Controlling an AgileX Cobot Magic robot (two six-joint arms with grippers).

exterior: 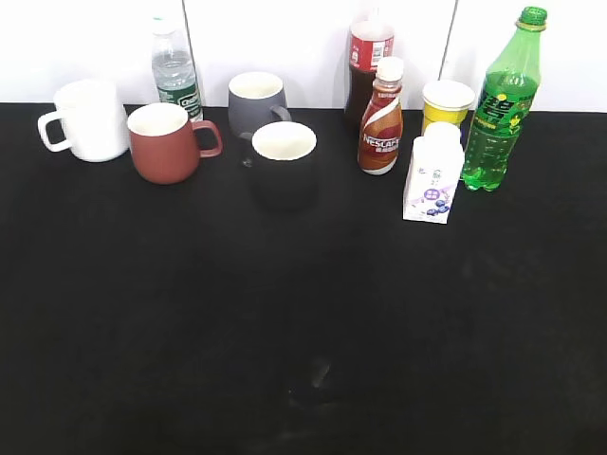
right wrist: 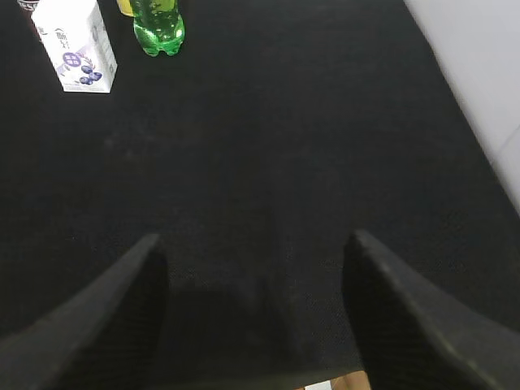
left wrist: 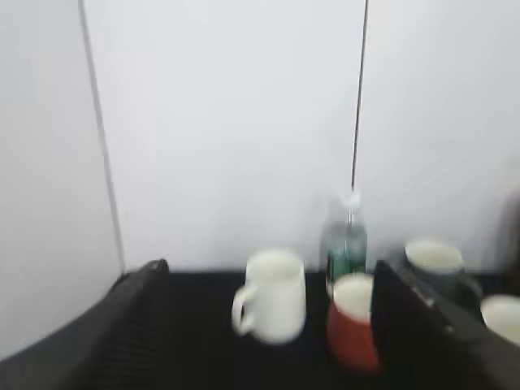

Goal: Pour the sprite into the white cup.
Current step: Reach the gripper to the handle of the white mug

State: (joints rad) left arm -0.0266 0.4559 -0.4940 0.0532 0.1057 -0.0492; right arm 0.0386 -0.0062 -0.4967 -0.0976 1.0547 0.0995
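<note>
Right end effector [right wrist: 256,268] wide open, empty; sprite [right wrist: 158,24] far ahead-left. Left end effector [left wrist: 268,325] open, white cup [left wrist: 272,296] ahead.

Coffee bottle [exterior: 380,118], brown, white-capped: label reads "NESCAFE" in white letters. Small white carton [exterior: 432,176], green soda bottle [exterior: 502,104], water bottle [exterior: 175,68]: printing present, too small to read.

Nothing is standing between me and the sprite [right wrist: 158,24] at eleven o'clock; only the milk carton [right wrist: 75,45] is crowding it at its nine o'clock, the yellow cup [exterior: 447,102] just behind.
</note>
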